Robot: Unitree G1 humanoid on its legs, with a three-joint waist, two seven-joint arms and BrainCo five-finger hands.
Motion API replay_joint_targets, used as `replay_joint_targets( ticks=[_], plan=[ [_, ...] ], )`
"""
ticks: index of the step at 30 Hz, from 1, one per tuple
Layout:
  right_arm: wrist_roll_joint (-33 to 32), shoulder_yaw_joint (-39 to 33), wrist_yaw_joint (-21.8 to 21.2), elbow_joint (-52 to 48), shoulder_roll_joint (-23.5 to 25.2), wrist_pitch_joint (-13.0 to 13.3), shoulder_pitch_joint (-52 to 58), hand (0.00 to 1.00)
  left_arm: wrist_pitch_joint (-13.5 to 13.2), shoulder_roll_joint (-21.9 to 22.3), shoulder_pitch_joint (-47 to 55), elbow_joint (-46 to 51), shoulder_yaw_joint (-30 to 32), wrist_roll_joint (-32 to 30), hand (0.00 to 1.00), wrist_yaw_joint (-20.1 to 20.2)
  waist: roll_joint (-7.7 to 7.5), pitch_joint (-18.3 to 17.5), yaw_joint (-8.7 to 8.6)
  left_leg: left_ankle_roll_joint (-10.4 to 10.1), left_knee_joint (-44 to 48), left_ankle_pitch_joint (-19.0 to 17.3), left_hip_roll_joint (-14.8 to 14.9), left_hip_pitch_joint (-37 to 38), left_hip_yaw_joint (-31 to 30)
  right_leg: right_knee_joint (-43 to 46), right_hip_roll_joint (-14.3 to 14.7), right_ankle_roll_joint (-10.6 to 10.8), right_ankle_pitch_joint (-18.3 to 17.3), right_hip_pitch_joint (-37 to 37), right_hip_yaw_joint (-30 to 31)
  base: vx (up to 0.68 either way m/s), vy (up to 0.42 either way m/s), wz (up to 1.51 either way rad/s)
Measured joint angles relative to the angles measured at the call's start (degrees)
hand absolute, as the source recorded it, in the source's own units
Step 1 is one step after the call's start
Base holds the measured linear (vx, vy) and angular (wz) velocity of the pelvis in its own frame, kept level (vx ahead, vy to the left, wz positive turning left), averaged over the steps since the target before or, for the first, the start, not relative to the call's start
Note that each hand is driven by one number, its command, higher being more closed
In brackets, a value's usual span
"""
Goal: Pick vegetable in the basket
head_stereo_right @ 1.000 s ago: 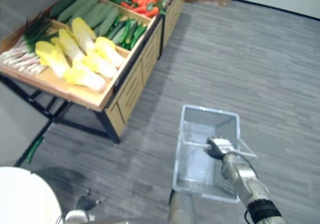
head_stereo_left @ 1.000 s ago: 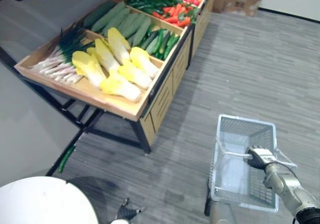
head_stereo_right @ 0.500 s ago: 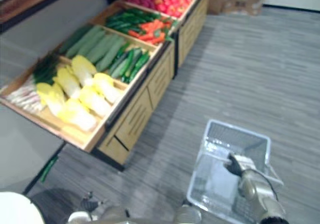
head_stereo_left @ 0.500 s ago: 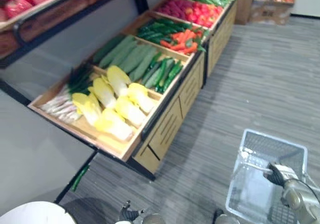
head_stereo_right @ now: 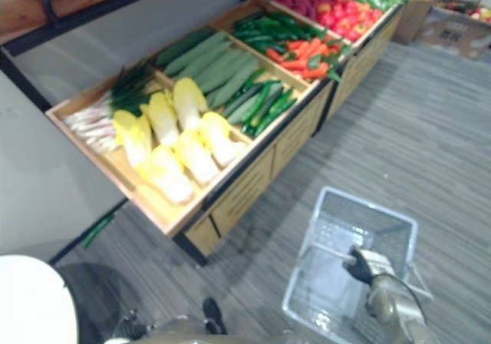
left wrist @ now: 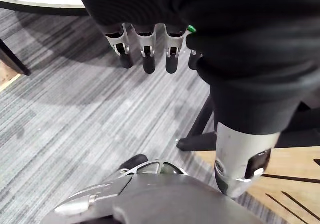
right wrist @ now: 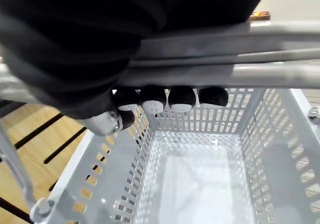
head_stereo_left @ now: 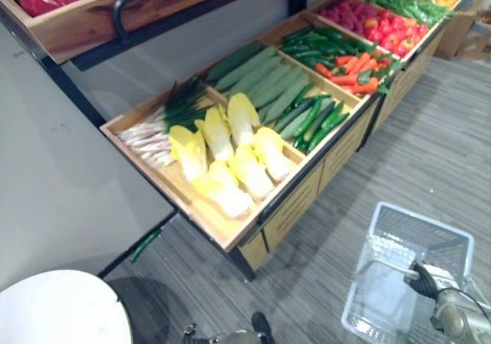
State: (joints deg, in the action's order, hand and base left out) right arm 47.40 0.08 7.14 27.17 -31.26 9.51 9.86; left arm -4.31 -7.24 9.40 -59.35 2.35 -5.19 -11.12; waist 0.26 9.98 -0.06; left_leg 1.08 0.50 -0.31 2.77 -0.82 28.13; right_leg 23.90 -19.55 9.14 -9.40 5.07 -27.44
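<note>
Beside the vegetable stand (head_stereo_left: pixel 291 206), right robot hand (head_stereo_left: pixel 426 279) curled round the handle (right wrist: pixel 210 74) of the grey basket (head_stereo_left: pixel 420 233), left robot hand (left wrist: pixel 145 49) slack-fingered.

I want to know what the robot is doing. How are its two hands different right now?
The right hand is curled round the basket handle; the left hand holds nothing. The right hand's fingers are bent; the left hand's hang relaxed above the floor. Both have silver fingers with dark tips.
</note>
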Motion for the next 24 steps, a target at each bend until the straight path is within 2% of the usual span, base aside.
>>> replay_joint_targets(
  ticks=[1,2,3,4,5,6,9,11,12,13,14,15,16,17,19,22,23,24],
  plan=[
    [0.0,0.7,0.0,0.0,1.2,0.0,-0.5,1.0,0.0,-0.7,0.0,0.0,0.0,0.0,0.0,-0.1,-1.0,0.1,0.02,-0.2,-1.1,0.1,-0.2,0.9,-0.2,10.4,-1.9,1.2,2.0,-5.2,4.8,0.02,0.011,0.17],
    [-0.1,0.7,0.3,0.0,2.8,-0.4,-1.1,1.0,0.1,-1.8,-0.1,-0.1,-0.3,0.0,0.0,-0.1,-1.73,0.2,-0.11,-0.2,-1.4,0.2,0.0,1.8,-1.6,18.7,-1.9,1.7,4.6,-10.0,10.6,0.07,-0.011,0.28],
    [-0.1,0.5,0.5,0.0,3.3,-0.5,-1.7,1.0,0.1,-2.3,-0.1,0.0,-0.2,0.0,0.0,-0.2,-1.68,0.3,-0.24,-0.2,-1.0,0.2,0.4,1.9,-2.2,20.6,-1.9,1.2,2.8,-11.0,12.4,0.09,-0.052,0.52],
    [-0.1,0.8,0.2,0.1,3.5,-0.4,-1.8,1.0,0.3,-2.8,-0.2,0.1,-0.1,0.0,0.0,-0.7,-2.75,0.4,-0.39,-0.2,-0.3,0.2,0.9,1.8,-3.8,19.9,-1.7,-0.2,-1.0,-11.5,13.0,0.08,-0.086,0.65],
    [0.0,1.4,-0.1,0.3,3.5,-0.3,-1.9,1.0,0.6,-3.2,-0.3,0.1,0.5,0.0,0.0,-1.4,-3.3,0.5,-0.32,-0.3,-0.1,0.3,1.4,1.8,-5.4,16.9,-1.8,-1.8,-2.2,-11.7,13.1,0.12,-0.142,0.66],
    [0.0,1.6,-0.1,0.5,3.5,-0.3,-1.9,1.0,0.7,-3.2,-0.4,0.0,0.8,0.0,0.0,-1.6,-3.48,0.4,-0.25,-0.7,0.2,0.3,2.0,1.6,-6.1,14.9,-1.8,-2.3,-2.4,-11.7,13.1,0.13,-0.164,0.64],
    [0.0,2.6,-0.2,0.8,3.4,-0.7,-1.8,1.0,0.7,-3.0,-1.4,0.0,1.9,0.1,0.0,-2.1,-3.18,0.4,0.12,-4.0,2.0,0.0,5.2,-0.3,-10.8,2.5,-0.8,-1.7,-2.0,-12.0,17.8,0.14,-0.305,0.63],
    [-0.1,2.7,-0.3,0.8,3.4,-0.3,-1.8,1.0,0.6,-3.4,-2.0,0.0,1.9,0.5,0.0,-2.2,-3.47,0.1,0.21,-7.1,2.0,1.2,7.2,-1.9,-13.9,-5.9,0.5,-0.4,-0.8,-12.1,22.5,0.1,-0.416,0.68],
    [-0.2,2.8,-0.2,0.8,3.7,-0.1,-2.0,1.0,0.6,-4.3,-2.2,0.0,2.0,0.6,0.0,-2.2,-5.32,-0.8,0.35,-9.4,1.5,2.4,7.3,-3.1,-15.8,-11.0,0.2,2.7,1.0,-11.8,22.9,0.08,-0.51,0.63],
    [-0.2,2.9,-0.2,0.8,3.8,-0.1,-2.1,1.0,0.6,-4.6,-2.2,0.1,2.1,0.6,0.0,-2.2,-6.17,-1.1,0.39,-9.9,1.4,2.7,7.1,-3.2,-16.1,-11.8,0.1,3.1,1.2,-11.7,22.7,0.11,-0.623,0.78],
    [-0.2,3.0,-0.2,2.6,3.1,-0.5,-3.2,1.0,0.7,-3.1,-3.1,-1.1,2.6,0.7,0.0,-2.4,-3.61,-0.7,0.16,-11.8,0.2,4.2,9.5,-2.6,-18.0,-9.8,2.5,3.1,3.9,-11.3,20.5,0.11,-0.453,0.5],
    [-0.2,3.3,-0.2,3.8,1.9,-1.4,-3.8,1.0,0.4,-0.4,-2.1,-1.1,2.6,0.6,0.0,-2.2,-0.88,-1.7,0.79,-12.1,-0.7,6.4,12.6,-2.7,-17.9,-8.9,5.5,1.4,3.0,-11.9,19.2,0.16,-0.454,0.5],
    [-0.2,3.3,-0.3,4.6,1.4,-1.8,-4.5,1.0,0.4,1.2,-1.6,-1.3,2.8,0.6,0.0,-2.2,1.05,-1.8,0.96,-12.5,-1.3,7.9,14.3,-2.6,-17.8,-7.6,7.1,0.2,1.9,-12.0,18.1,0.12,-0.254,0.21],
    [-0.3,3.4,-0.3,5.3,1.3,-1.8,-4.9,1.0,0.4,1.8,-1.3,-1.3,3.3,0.7,0.0,-2.2,1.72,-1.8,0.97,-12.7,-1.6,9.2,15.1,-2.7,-17.8,-7.0,8.0,-0.5,1.3,-11.9,17.4,0.1,-0.327,0.31],
    [-1.2,3.3,-0.3,5.7,1.1,-1.5,-4.5,1.0,0.0,2.3,-0.6,-1.3,5.8,2.6,0.0,-2.1,1.95,-1.8,0.87,-10.2,-2.8,15.7,16.5,-3.8,-17.4,-6.9,9.8,-2.4,0.2,-11.1,14.7,0.07,-0.344,0.43],
    [-1.3,3.1,-0.3,5.7,0.9,-1.4,-2.7,1.0,-0.1,2.3,-0.7,-1.2,6.8,2.8,0.0,-2.1,1.37,-1.6,0.15,-6.4,-2.1,20.8,16.1,-4.9,-14.3,-7.9,9.9,-3.6,-0.6,-8.5,11.4,0.03,-0.21,0.55],
    [-1.3,2.7,-0.2,5.8,0.9,-1.4,-1.4,1.0,-0.1,2.3,-0.7,-1.1,6.8,2.8,0.0,-2.1,1.16,-1.6,0.2,-5.7,-1.6,21.6,15.4,-4.8,-13.0,-8.2,9.3,-3.6,-0.8,-7.5,10.5,0.0,-0.122,0.44],
    [-1.3,2.6,-0.2,5.8,0.9,-1.4,-1.0,1.0,0.0,2.3,-0.6,-1.1,6.8,2.8,0.0,-2.1,1.03,-1.6,0.27,-6.0,-0.9,21.2,14.9,-4.9,-12.6,-8.4,8.9,-3.7,-0.8,-7.1,10.3,0.02,-0.074,0.21]
  ],
)
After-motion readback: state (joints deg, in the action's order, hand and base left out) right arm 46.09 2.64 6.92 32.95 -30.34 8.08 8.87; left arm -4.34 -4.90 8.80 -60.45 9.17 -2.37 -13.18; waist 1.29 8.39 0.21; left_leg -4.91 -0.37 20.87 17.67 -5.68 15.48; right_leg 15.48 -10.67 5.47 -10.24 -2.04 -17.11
